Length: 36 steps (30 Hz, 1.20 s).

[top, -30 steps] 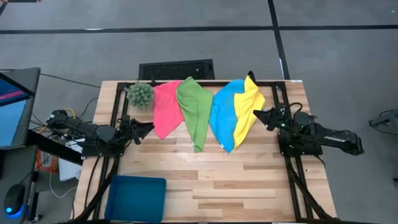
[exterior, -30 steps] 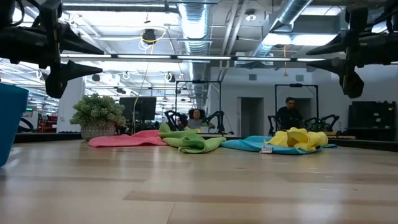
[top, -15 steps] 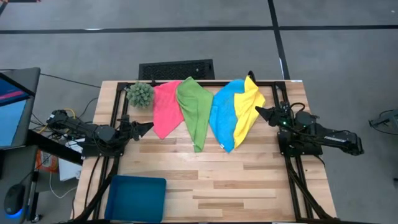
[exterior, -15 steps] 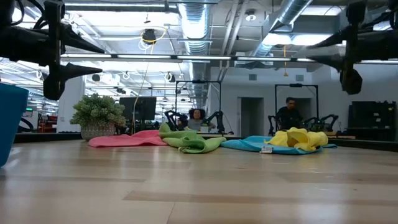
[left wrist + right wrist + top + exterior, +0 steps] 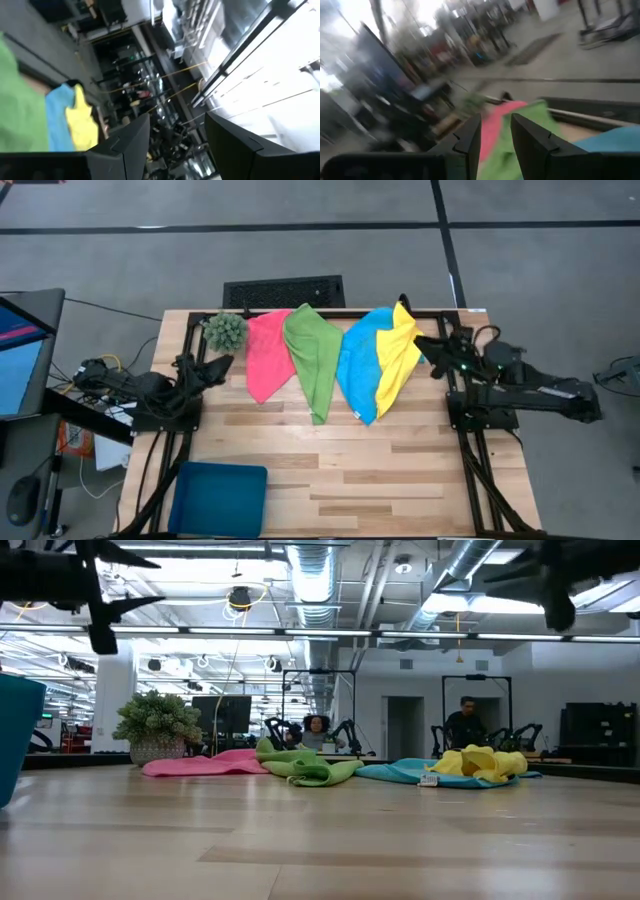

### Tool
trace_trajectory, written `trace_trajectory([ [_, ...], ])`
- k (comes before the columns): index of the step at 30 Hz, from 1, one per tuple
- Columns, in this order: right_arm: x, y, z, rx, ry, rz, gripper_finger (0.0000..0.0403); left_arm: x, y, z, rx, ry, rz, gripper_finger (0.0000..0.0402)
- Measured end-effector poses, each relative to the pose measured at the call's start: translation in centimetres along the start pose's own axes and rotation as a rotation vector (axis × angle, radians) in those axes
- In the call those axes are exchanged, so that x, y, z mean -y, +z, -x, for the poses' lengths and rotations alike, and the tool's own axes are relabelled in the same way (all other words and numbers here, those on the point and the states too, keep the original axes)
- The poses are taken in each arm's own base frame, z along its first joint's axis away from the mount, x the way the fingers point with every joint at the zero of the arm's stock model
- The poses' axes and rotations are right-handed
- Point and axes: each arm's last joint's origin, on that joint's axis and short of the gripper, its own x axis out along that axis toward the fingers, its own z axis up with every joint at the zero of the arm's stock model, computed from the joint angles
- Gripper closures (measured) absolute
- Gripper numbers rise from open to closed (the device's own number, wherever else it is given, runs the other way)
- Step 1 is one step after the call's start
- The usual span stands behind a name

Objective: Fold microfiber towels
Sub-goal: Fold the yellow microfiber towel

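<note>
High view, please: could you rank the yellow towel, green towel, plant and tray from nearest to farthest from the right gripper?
From the right gripper, at the table's right edge:
1. Yellow towel, right beside it.
2. Green towel, mid-table at the back.
3. Plant, back left corner.
4. Tray, front left corner.

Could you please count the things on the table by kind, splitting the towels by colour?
Pink towel: 1
Green towel: 1
Blue towel: 1
Yellow towel: 1
Teal tray: 1
Spiky green plant: 1
Total: 6, of which 4 are towels.
</note>
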Motion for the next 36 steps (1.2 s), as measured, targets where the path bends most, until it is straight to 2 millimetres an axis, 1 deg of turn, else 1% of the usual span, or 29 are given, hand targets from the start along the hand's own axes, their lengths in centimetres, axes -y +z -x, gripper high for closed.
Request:
trace_trajectory([
  [2,-0.9,1.2,-1.2,-0.055,-0.036,0.089,0.0272,0.5,0.3,-0.2,0.017,-0.001,-0.017,0.0218],
  [5,-2.1,2.8,-3.5,-0.133,-0.089,0.179,0.0272,1.3,0.6,-0.6,0.02,0.038,-0.075,0.0218],
  [7,-2.7,3.4,-5.3,-0.191,-0.125,0.231,0.0271,1.8,0.5,-1.0,0.002,0.076,-0.13,0.0218],
  [9,-3.1,3.5,-7.4,-0.238,-0.155,0.263,0.0272,2.5,0.6,-1.5,-0.011,0.103,-0.17,0.0218],
  [12,-3.4,3.1,-10.3,-0.319,-0.171,0.308,0.0272,3.6,0.3,-2.5,-0.046,0.138,-0.233,0.0216],
  [15,-3.5,2.8,-12.5,-0.364,-0.157,0.313,0.0272,5.1,0.1,-3.8,-0.086,0.165,-0.299,0.0208],
  [17,-3.4,2.2,-14.1,-0.39,-0.148,0.306,0.0272,5.9,-0.1,-4.7,-0.111,0.194,-0.348,0.0202],
  [21,-3.2,0.4,-17.3,-0.482,-0.142,0.275,0.0272,7.6,-0.1,-6.8,-0.145,0.219,-0.407,0.0188],
  [24,-3.1,-1.6,-18.9,-0.572,-0.134,0.263,0.0272,8.6,-0.1,-8.0,-0.205,0.21,-0.442,0.0182],
  [26,-2.9,-2.7,-19.2,-0.643,-0.15,0.263,0.0271,9.0,-0.1,-8.7,-0.245,0.213,-0.463,0.0182],
  [28,-2.6,-3.5,-18.8,-0.728,-0.187,0.254,0.0272,9.2,-0.2,-9.3,-0.27,0.218,-0.474,0.0182],
  [32,-1.8,-4.5,-16.9,-0.924,-0.313,0.217,0.0271,9.1,-0.3,-10.0,-0.281,0.233,-0.486,0.0182],
  [36,-2.2,-5.0,-14.7,-1.061,-0.407,0.19,0.0266,8.6,-0.5,-10.5,-0.286,0.257,-0.504,0.0182],
])
